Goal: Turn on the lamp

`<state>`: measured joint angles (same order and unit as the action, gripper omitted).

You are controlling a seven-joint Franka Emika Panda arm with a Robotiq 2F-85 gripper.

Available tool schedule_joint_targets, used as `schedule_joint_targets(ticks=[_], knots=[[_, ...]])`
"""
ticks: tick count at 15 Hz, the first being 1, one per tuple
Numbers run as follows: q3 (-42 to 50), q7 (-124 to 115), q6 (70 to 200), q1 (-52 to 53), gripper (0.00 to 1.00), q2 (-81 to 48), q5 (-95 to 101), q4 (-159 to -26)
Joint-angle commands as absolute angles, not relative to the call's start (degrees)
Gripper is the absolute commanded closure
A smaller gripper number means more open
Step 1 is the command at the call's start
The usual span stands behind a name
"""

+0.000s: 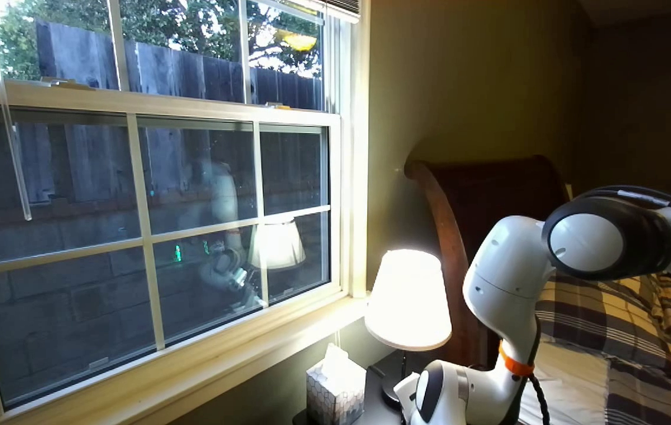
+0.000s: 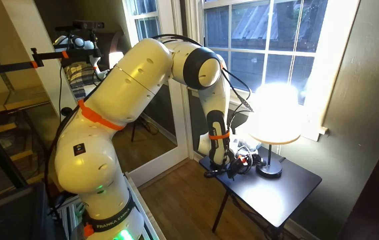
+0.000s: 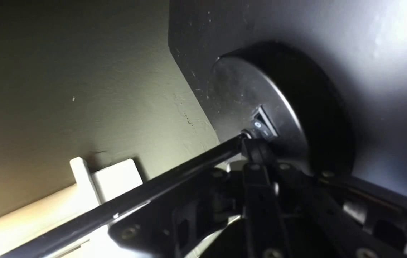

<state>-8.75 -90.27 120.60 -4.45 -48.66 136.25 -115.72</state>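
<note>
The lamp stands upright on a small black table, and its white tapered shade glows brightly in both exterior views. Its round black base also shows in the wrist view, with a small rocker switch beside the foot of the thin dark pole. My gripper is shut, its fingertips together and nothing seen between them. The tips are at the near end of the switch and partly cover it; whether they touch it I cannot tell. In an exterior view the gripper is low beside the base.
A patterned tissue box stands on the table near the window sill. The black table stands against the wall. A bed with plaid bedding lies behind the arm. The lamp pole runs close along the gripper's side.
</note>
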Motion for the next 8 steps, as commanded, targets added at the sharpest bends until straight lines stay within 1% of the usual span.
schedule_joint_targets(ticks=[1,8], knots=[[-9.4,-91.8,114.4,-2.7,1.0,-50.0,131.9,-118.3],[-9.6,-94.2,105.5,-0.8,1.0,-51.3,127.9,-119.3]])
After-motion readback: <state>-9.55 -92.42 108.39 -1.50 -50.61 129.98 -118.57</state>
